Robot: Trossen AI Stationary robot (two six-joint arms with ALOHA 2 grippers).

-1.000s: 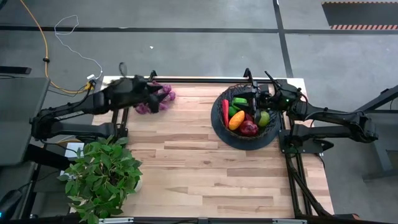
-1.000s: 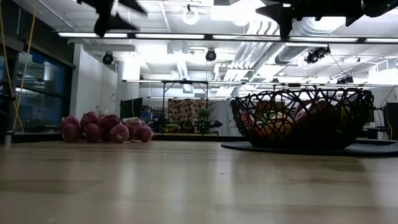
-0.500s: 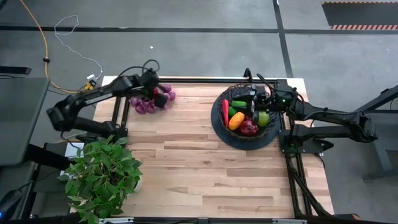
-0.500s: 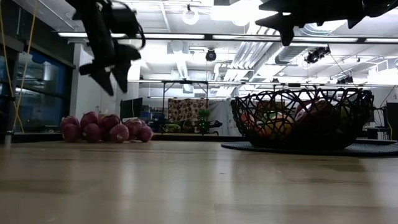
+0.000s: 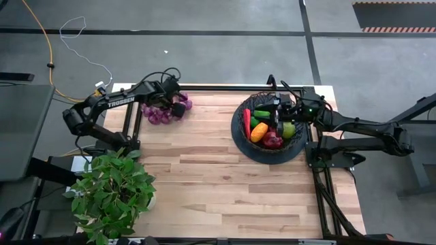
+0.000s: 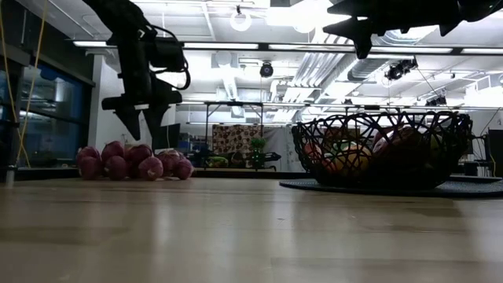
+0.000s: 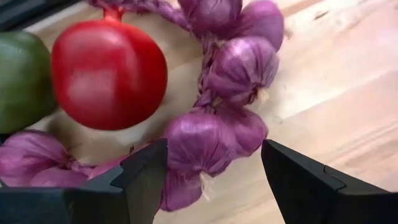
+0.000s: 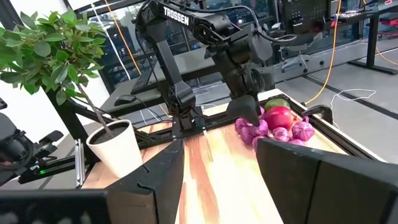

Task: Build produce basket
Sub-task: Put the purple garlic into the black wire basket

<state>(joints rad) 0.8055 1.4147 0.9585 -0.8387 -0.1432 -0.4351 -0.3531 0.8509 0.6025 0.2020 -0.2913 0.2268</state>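
While the basket (image 5: pixel 268 129) at the right edge of the table (image 5: pixel 218 184) is already filled with several pieces of produce, a cluster of purple bulbs (image 5: pixel 162 113) with a red apple (image 7: pixel 109 73) and a green fruit (image 7: pixel 22 78) is seen lying on the wood at the far left corner, so the picking of this remaining produce is judged to be the step in hand. The left gripper (image 6: pixel 140 119) is held just above this cluster with its jaws parted and nothing between them; in its wrist view one purple bulb is framed between the two fingers. For the next move a descent is probably required, with the fingers closed around one bulb or the braided stem, and then a carry across the table to the basket. The apple lies very close beside the bulbs and could be pushed away. The right gripper (image 5: pixel 278 116) is kept over the basket, partly open, and nothing is seen held in it. A potted plant (image 5: pixel 112 194) stands at the near left corner, well apart from the expected path.
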